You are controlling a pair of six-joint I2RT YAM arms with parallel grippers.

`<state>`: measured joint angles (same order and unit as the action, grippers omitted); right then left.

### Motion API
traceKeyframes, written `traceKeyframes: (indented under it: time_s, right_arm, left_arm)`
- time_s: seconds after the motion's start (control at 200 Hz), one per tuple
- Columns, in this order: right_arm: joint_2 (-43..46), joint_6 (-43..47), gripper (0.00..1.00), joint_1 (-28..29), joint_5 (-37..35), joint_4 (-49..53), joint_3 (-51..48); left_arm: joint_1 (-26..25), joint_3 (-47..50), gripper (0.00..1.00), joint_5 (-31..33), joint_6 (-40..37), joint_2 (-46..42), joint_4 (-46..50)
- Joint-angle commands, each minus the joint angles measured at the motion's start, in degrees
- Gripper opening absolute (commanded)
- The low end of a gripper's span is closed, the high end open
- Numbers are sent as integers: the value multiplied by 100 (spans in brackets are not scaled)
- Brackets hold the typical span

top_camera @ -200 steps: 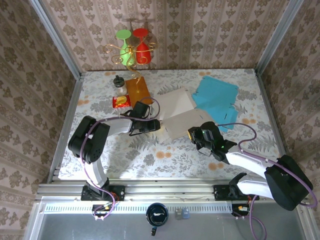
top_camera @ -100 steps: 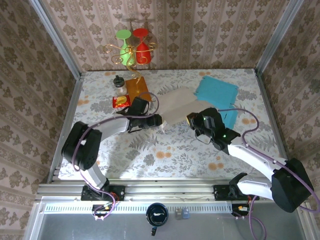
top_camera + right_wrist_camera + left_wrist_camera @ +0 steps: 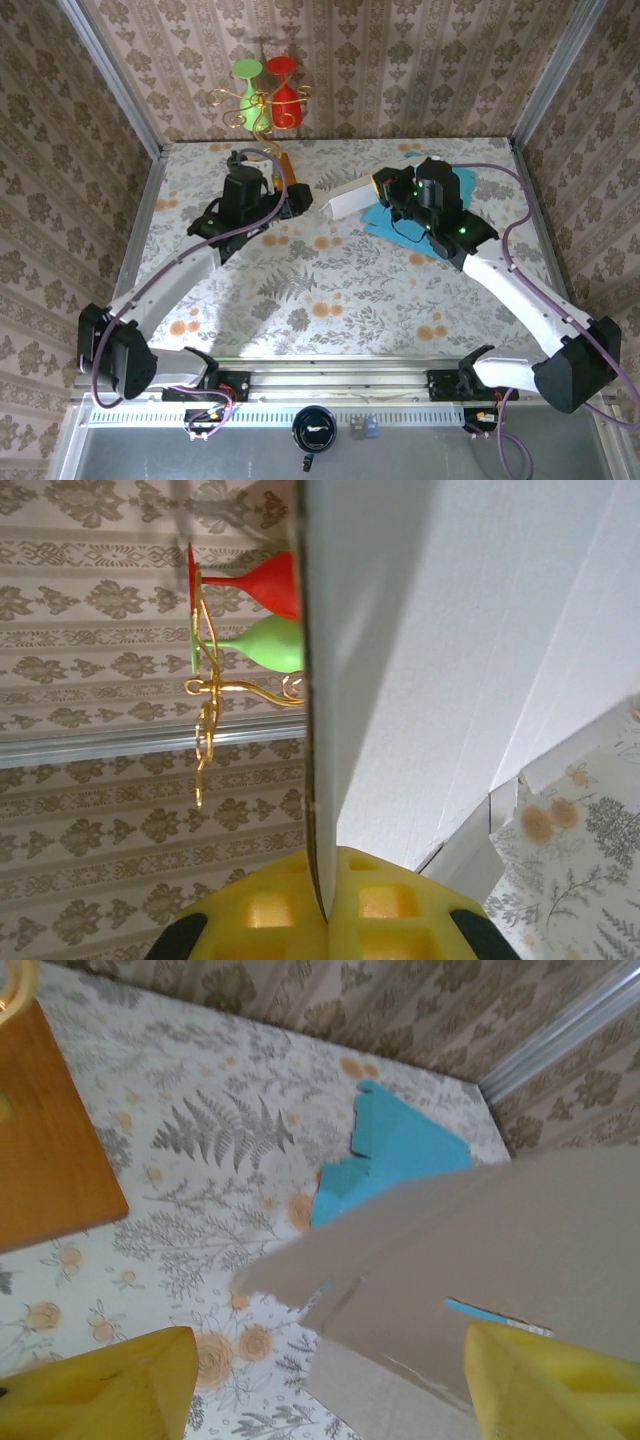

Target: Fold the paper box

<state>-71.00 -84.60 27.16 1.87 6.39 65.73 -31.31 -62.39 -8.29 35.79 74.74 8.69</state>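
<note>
The flat grey-white paper box (image 3: 350, 200) is lifted at the far right part of the flowered table (image 3: 300, 290), above a blue paper sheet (image 3: 378, 218). In the top view it looks like a narrow tilted strip. Its long axis goes from the right gripper (image 3: 384, 187) to the left and a little toward the near side. The right gripper is closed on the box's edge, with its yellow pads (image 3: 270, 910) pressed on both sides of the panel. The left gripper (image 3: 298, 200) holds nothing: its yellow fingers (image 3: 110, 1385) stand wide apart, beside an orange-brown wooden board (image 3: 40, 1150), and the box's free end is near them. One second ago the box was lower, at the table's middle, with both grippers on it.
</note>
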Motion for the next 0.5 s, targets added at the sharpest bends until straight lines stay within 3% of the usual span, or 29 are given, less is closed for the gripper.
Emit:
traceKeyframes:
  time_s: [0.0, 0.29, 0.495]
  right_arm:
    - [100, -334, 0, 88, -329, 1232, 606]
    - [253, -1994, 0, 919, -933, 4015, 1602]
    - [-459, -2595, 0, 1130, -1216, 4898, 2549]
  left_arm:
    - [186, -183, 70, 197, -126, -259, 100]
    - [843, -283, 66, -391, 82, -373, 237]
    - [1012, -431, 65, -747, 183, -234, 764]
